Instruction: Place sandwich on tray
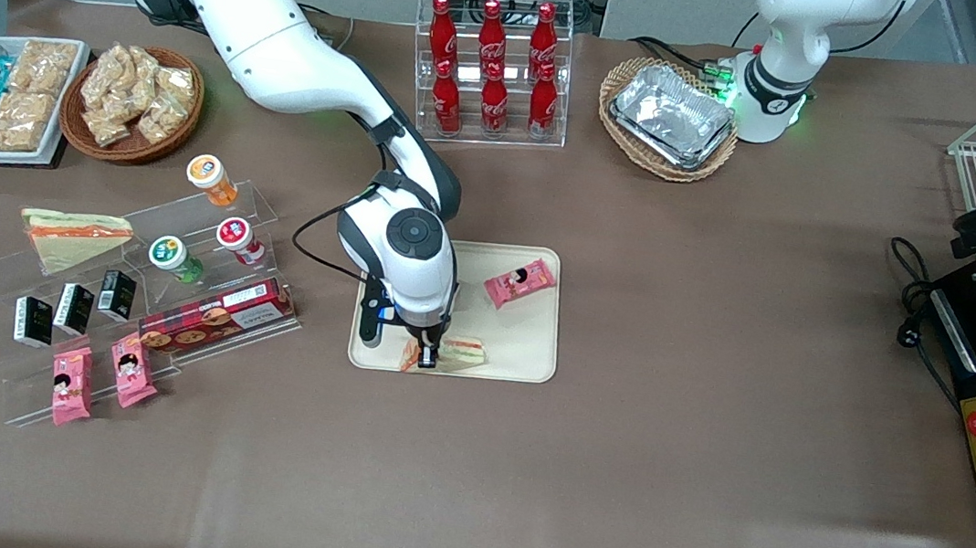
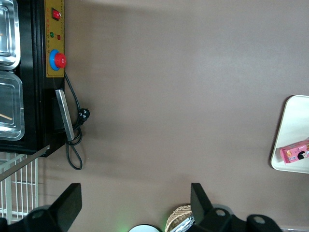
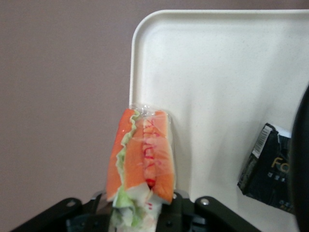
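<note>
The sandwich point(image 1: 461, 353) is a wrapped wedge with orange, red and green filling edges. It is held between the fingers of my right gripper point(image 1: 427, 352), which is shut on it. It hangs low over the near rim of the cream tray point(image 1: 534, 353), at the corner toward the working arm's end. In the right wrist view the sandwich point(image 3: 145, 154) stands upright in the gripper point(image 3: 140, 209) and straddles the tray's rim point(image 3: 132, 72). I cannot tell whether it touches the tray.
A pink snack packet point(image 1: 520, 282) lies on the tray. A dark packet point(image 3: 270, 169) shows on the tray beside the sandwich. Another wedge point(image 1: 74, 238), cups and boxes sit on the acrylic shelf point(image 1: 257, 202). The cola rack point(image 1: 493, 68) and a foil-tray basket point(image 1: 671, 118) stand farther away.
</note>
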Available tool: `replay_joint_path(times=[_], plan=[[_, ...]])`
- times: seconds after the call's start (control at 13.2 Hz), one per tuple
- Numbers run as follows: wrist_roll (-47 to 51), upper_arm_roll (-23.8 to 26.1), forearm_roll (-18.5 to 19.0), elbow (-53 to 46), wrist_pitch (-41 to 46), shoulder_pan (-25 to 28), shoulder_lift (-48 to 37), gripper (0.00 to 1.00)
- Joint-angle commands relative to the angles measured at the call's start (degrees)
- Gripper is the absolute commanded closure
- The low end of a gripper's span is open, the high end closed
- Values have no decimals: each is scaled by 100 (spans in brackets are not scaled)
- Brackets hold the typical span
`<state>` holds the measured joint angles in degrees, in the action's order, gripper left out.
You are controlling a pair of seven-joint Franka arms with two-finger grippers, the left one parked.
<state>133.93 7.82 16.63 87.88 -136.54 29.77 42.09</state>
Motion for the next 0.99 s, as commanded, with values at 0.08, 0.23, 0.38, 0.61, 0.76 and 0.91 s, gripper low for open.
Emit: replay_joint_path(times=[0.08, 0.23, 0.38, 0.61, 0.76, 0.91], plan=[[116, -140, 192, -236, -31, 20, 98, 0], [107, -149, 192, -236, -22, 2, 72, 0], [107, -140, 148, -236, 48, -24, -42, 0], [116, -97, 95, -236, 258, -24, -183, 0], [107, -88, 86, -227, 417, -41, -419, 0], [-6, -53, 17, -218, 819, -50, -701, 0]])
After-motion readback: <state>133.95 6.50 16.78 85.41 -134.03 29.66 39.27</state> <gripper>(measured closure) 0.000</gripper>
